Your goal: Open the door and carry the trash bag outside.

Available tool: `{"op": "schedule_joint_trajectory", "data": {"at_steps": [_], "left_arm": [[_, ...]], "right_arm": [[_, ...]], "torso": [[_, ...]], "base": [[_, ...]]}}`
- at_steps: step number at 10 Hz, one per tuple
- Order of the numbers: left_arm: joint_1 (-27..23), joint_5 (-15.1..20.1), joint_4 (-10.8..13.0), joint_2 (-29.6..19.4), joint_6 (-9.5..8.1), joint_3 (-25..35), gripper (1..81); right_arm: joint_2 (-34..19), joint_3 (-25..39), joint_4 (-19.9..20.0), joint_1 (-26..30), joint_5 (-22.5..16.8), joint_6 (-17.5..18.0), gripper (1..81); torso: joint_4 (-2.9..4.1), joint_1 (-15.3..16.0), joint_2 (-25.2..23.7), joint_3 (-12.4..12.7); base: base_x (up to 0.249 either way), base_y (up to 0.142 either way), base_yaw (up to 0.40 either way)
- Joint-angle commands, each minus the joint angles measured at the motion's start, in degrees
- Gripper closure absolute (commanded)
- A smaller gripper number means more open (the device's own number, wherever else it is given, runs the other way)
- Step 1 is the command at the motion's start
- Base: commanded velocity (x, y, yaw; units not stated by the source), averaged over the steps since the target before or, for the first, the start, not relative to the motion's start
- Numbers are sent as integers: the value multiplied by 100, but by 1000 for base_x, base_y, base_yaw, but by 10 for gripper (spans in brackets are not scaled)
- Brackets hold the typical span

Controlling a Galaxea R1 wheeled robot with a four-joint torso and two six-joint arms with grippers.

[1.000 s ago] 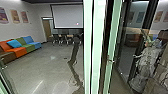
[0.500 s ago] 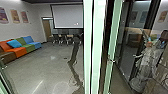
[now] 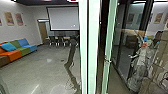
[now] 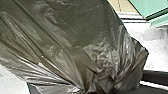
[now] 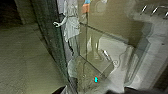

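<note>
Trash bag (image 4: 62,42) is at the left gripper (image 4: 100,87); it takes up much of the left wrist view. Fingers there judged clenched on the bag's neck: the plastic is bunched tight at the grip, and folds fan out from that point into the full body. Key relation: long axis of the bag runs from the pinch outward, so neck at the fingers, bulk on the far side of it. Left hand is the nearer one, and the load appears to be its alone. Right gripper (image 5: 88,90): state cannot be told; a glass pane (image 5: 48,42) stands close by it. Head view: pale green door frame (image 3: 89,50) upright ahead, open floor (image 3: 40,70) to its left, a narrower green upright (image 3: 108,47) to its right. Whether the door is open: undetermined. Judgement: carrying stage, outcome hinges on the bulky end clearing the frame. Risks: thin plastic snagging on an edge, or the gathered neck slipping under the load's weight.
</note>
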Motion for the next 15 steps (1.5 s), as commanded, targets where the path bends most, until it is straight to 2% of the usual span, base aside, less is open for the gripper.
{"op": "schedule_joint_trajectory", "data": {"at_steps": [1, 2, 8, 12, 15], "left_arm": [[-336, 306, -48, -35, -7, 85, 811], [-328, 306, -48, -35, -7, 85, 811], [-328, 306, -48, -44, -7, 112, 811], [-319, 297, -57, -53, -7, 147, 811], [-319, 297, -57, -53, -7, 155, 811]], "right_arm": [[-467, -478, -455, 1056, 589, -200, 10], [-484, -478, -455, 1064, 598, -209, 10], [-212, -478, -429, 897, 589, -138, 10], [-62, -663, -227, 923, 580, -121, 10], [-229, -427, -105, 1020, 308, -121, 10]], "torso": [[4, 0, 0, -2], [-61, -5, -2, 26], [-55, -9, -7, 24], [-57, -9, -7, 24], [-57, -9, -7, 24]], "base": [[0, 0, 0], [0, 0, 0], [0, 0, 0], [0, 0, 0], [0, 0, 0]]}}
